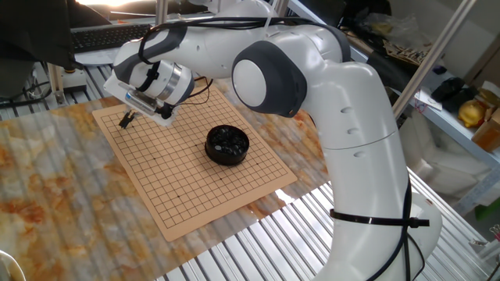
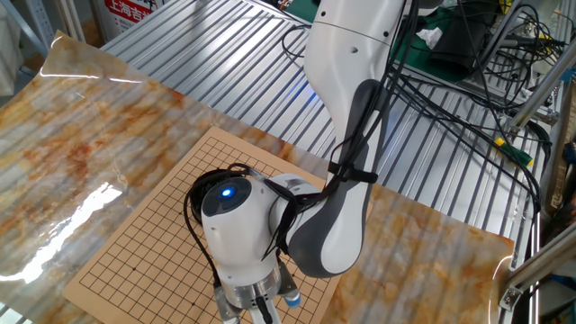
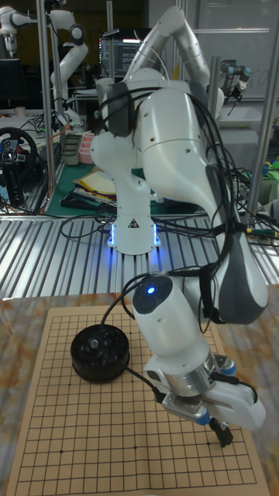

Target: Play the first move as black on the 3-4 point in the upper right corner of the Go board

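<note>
The robot's hand (image 1: 125, 119) hangs low over one corner of the Go board (image 1: 187, 187), its dark fingertips pointed down at the grid lines a few rows in from the two nearest board edges. In one fixed view the fingertips look drawn close together, but they are small and dark, and I cannot tell whether they are closed or whether they pinch a black stone between them; no stone can be made out at the tips. In the tall fixed view the hand (image 3: 223, 435) shows as a thin dark tip just above the board (image 3: 77, 434) near its lower right area, below the wrist with its blue ring. In the other fixed view the hand runs out of the picture at the bottom edge, so nothing of the grip shows there. The black bowl (image 1: 227, 145) stands on the board well away from the hand, toward the middle of the grid, with dark stones inside it; in the tall fixed view the bowl (image 3: 99, 353) sits to the left of the hand and farther back. No stones can be seen on the visible crossings. The board lies on a desk (image 1: 47, 179) with a marbled orange and grey surface.
</note>
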